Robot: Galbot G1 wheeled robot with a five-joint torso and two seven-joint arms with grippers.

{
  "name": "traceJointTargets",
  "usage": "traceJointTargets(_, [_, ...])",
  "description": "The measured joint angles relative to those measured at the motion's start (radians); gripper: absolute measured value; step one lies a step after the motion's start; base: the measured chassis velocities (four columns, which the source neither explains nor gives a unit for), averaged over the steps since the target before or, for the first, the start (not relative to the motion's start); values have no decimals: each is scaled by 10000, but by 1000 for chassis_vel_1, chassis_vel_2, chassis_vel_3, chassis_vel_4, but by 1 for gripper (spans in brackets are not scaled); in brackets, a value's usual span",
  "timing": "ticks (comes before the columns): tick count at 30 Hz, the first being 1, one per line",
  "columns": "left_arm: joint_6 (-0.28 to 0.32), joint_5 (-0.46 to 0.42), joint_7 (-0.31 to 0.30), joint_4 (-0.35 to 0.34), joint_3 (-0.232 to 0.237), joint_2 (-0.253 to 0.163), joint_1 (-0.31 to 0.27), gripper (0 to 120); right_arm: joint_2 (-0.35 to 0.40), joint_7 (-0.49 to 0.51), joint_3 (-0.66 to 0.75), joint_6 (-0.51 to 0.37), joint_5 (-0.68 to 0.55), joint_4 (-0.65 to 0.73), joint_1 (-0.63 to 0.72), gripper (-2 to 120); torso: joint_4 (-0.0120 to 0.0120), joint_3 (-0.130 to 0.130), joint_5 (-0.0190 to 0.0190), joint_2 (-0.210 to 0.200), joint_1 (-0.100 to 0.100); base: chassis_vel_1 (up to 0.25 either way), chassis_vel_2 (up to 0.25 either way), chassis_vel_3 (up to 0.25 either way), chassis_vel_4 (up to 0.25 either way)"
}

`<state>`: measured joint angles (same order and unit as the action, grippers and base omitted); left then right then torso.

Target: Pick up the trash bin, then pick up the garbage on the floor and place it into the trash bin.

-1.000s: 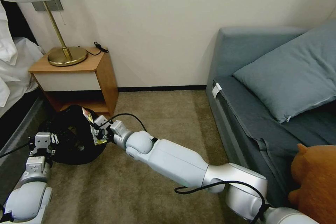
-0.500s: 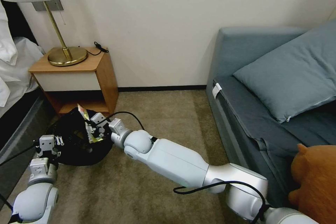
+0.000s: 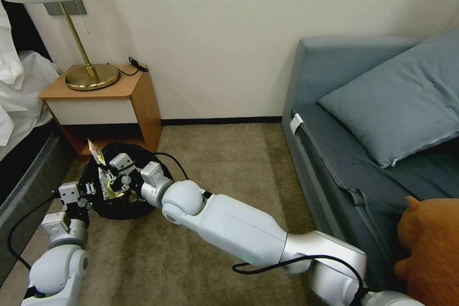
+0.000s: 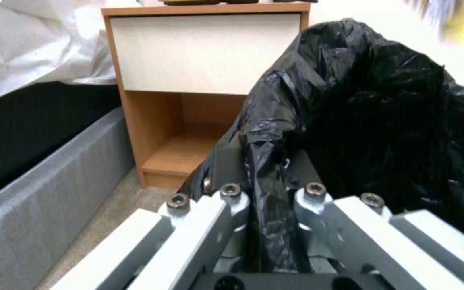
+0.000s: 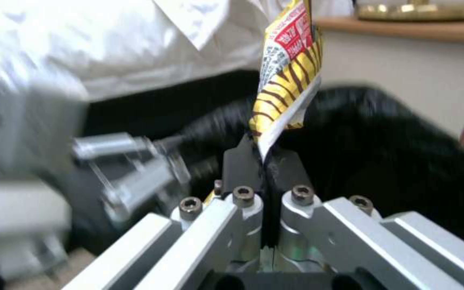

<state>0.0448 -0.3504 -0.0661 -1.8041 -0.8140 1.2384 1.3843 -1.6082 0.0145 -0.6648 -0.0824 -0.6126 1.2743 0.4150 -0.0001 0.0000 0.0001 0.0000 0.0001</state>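
The trash bin (image 3: 138, 203), lined with a glossy black bag (image 4: 382, 121), is held up off the carpet in front of the nightstand. My left gripper (image 3: 82, 199) is shut on the near-left rim, with bag plastic pinched between its fingers (image 4: 232, 193). My right gripper (image 3: 112, 178) reaches across from the right and hangs over the bin's mouth. It is shut on a piece of garbage, a yellow striped wrapper with a red-and-white label (image 5: 288, 80), which sticks up past the fingers (image 3: 97, 153). The right wrist view also shows the black bag (image 5: 398, 161) behind the wrapper.
A wooden nightstand (image 3: 143, 100) with a brass lamp (image 3: 91, 76) stands just behind the bin. The bed (image 3: 19, 105) lies to the left. A blue sofa (image 3: 334, 153) with a cushion and a brown plush (image 3: 430, 244) fills the right. Open carpet (image 3: 229, 162) lies between.
My right gripper has carried the wrapper leftward, from the bin's right edge to over its mouth. The left gripper and bin have shifted slightly right and away.
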Motion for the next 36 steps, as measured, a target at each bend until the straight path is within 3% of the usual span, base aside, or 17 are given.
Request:
traceJointTargets(2, [-3,1,3,-19,-1,-2,15,4,0,-34,0,58,73,-116,52,0,0,0,0,0,0,0,0,0,0])
traceJointTargets(16, [-172,25,31,-97,-203,-106,306,4,1,-223,174,298,386,-755,165,55,1,0,0,0,0,0,0,0,0])
traceJointTargets(20, [-179,58,31,-89,-228,-136,306,4,2,-223,213,298,438,-790,199,65,1,0,0,0,0,0,0,0,0])
traceJointTargets(28, [-391,428,10,241,-528,-457,340,4,2,-331,496,399,883,-1501,309,97,0,0,-3,0,0,0,0,0,0])
traceJointTargets(36, [-898,1366,-43,948,-925,-945,428,4,1,-270,934,580,1390,-2268,453,100,3,0,-4,0,0,0,0,0,0])
